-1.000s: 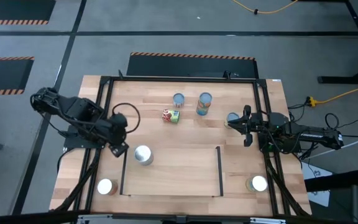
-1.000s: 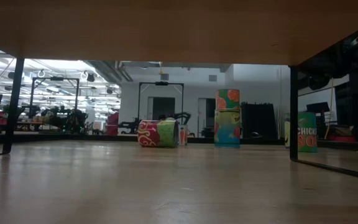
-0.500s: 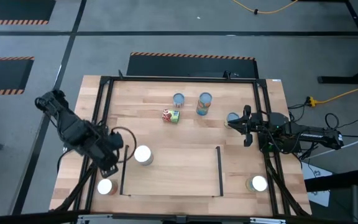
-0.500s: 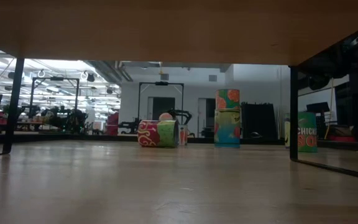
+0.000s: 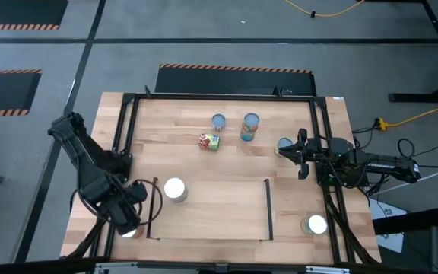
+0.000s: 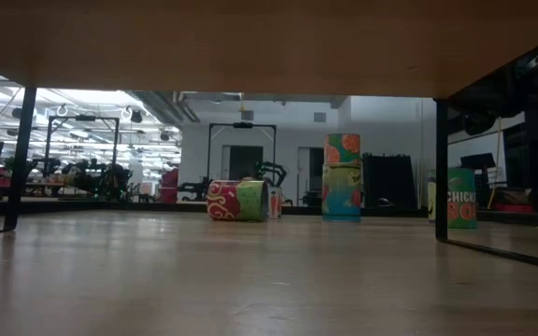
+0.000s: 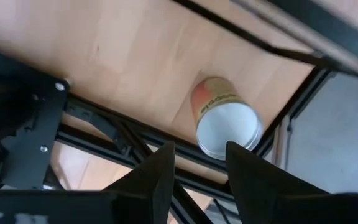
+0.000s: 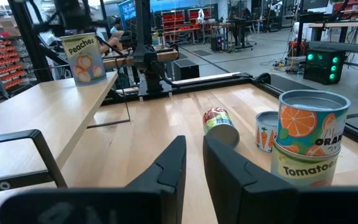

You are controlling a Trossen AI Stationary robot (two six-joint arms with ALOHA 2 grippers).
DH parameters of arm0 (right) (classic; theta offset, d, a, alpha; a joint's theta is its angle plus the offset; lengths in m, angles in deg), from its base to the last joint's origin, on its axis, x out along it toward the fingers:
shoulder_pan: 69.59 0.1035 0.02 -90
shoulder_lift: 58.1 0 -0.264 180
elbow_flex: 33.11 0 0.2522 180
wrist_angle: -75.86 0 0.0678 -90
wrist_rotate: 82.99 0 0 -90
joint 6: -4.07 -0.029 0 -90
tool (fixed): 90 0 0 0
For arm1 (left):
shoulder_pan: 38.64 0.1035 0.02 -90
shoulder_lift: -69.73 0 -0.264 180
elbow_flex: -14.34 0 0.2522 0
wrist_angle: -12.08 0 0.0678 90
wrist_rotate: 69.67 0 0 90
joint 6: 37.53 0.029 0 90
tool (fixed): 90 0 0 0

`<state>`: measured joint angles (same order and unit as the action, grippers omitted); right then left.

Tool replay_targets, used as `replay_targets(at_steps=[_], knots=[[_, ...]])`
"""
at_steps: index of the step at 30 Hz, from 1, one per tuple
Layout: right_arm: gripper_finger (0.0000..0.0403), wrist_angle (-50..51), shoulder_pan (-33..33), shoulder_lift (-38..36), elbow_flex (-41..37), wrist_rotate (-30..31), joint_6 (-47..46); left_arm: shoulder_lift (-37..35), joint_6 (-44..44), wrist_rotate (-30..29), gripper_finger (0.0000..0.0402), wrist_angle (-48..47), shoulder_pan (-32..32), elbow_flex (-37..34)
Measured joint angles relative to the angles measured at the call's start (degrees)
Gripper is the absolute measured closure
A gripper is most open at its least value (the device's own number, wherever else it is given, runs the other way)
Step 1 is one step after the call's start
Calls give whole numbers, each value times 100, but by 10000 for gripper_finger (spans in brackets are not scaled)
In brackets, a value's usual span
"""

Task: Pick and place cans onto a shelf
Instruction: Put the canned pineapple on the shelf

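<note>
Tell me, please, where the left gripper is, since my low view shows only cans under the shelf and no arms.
Observer: The left gripper is over the table corner at the bottom left of the high view. Its fingers are open above the corner can, which stands upright outside the shelf, and they are not gripping it.
Operator: Thank you. And where is the right gripper?
Observer: The right gripper is by the table's right edge, close beside the right-side can, and it holds nothing.
</note>
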<state>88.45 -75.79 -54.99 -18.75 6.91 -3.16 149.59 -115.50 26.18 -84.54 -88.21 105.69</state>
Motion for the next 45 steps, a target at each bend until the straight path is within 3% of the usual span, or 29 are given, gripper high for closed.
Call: replay_targets(at_steps=[18,45], knots=[[342,0,0,0,0,0,0,-9,47,439,266,1179,-129,-1402],[342,0,0,0,0,0,0,-24,4,586,266,2188,-423,-2171]])
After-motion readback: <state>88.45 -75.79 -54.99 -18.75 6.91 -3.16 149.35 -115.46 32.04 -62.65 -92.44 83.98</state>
